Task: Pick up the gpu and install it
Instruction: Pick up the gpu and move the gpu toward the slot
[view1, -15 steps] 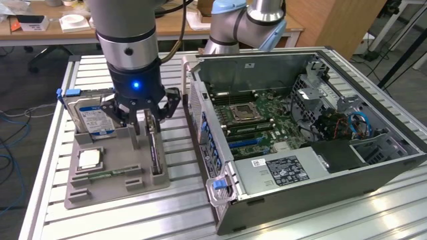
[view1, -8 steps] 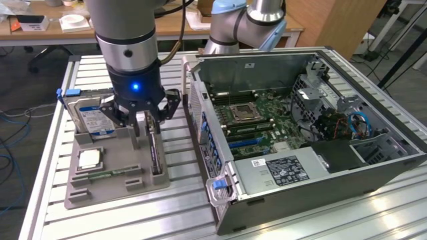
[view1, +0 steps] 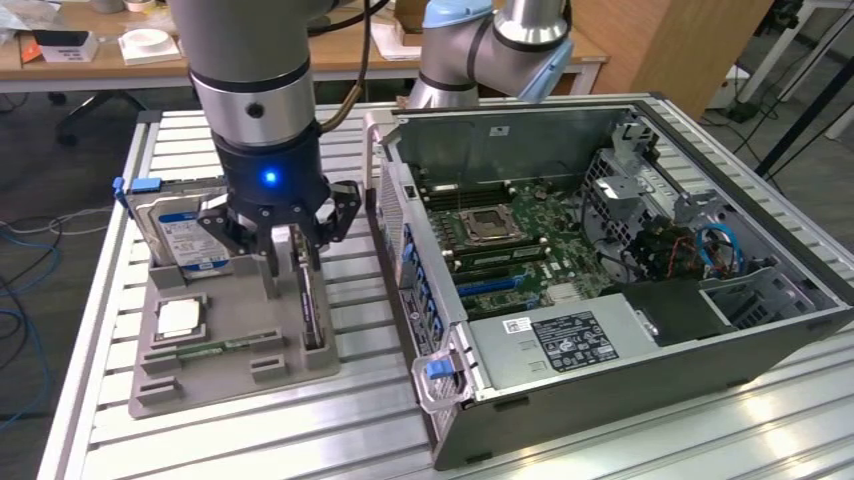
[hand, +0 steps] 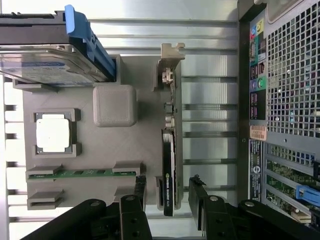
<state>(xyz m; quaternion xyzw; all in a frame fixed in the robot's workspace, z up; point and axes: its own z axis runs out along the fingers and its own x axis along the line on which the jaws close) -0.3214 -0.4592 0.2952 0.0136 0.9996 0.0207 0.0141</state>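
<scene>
While your claw (hand: 168, 184) hung spread astride the gpu (hand: 169, 155), which stood on edge in the grey holder (hand: 115, 65) beside the open computer case (hand: 290, 75), you were at the pick-up step, not yet gripping, and it seemingly called for a square, centred pinch.

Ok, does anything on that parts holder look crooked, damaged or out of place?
Nothing stands out. The gpu stands on edge in its slot of the grey holder, the hard drive, processor and memory stick sit in theirs, and the open gripper straddles the gpu squarely.
</scene>
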